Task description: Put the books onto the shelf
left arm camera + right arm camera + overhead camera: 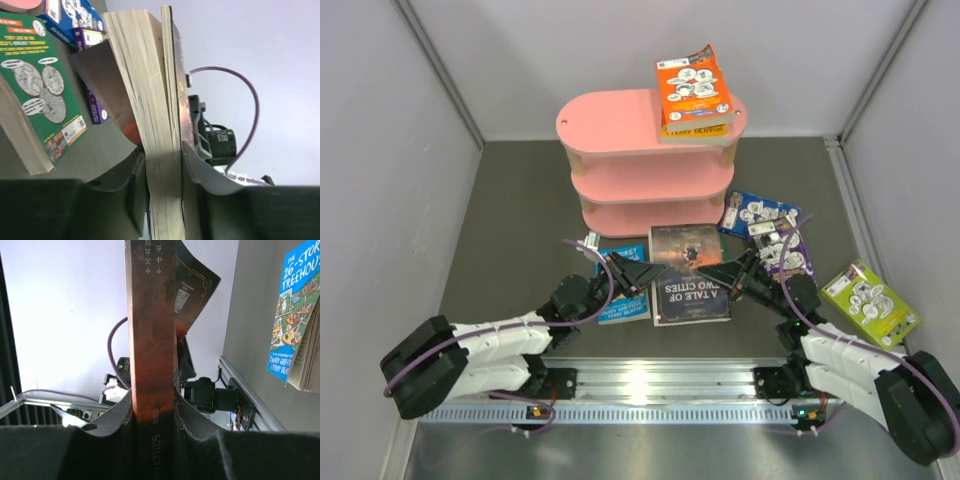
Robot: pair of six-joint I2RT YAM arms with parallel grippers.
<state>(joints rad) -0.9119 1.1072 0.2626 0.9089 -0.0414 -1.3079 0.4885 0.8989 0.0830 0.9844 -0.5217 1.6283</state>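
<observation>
Nearest the arm bases, both end effectors meet on the dark book [688, 290], which is held up above the middle of the surface [520, 220] just in front of the shelf [620, 120]. The left end effector [164, 170] pinches the page edge, while the right end effector [152, 410] is pressed tight on the spine. Gripping from opposite sides probably lets the pair raise a flat book that neither could pick up alone. One cover splays away from the pages, so the hold looks partial. The book has left the surface.

A blue book [620, 305] lies beside it under the left arm. Another blue one [755, 212], a purple one [788, 252] and a lime one [868, 300] wait on the right. Farther back, an orange book [692, 85] sits stacked on a yellow-spined one [695, 130] on the shelf's top board; the lower tiers look bare
</observation>
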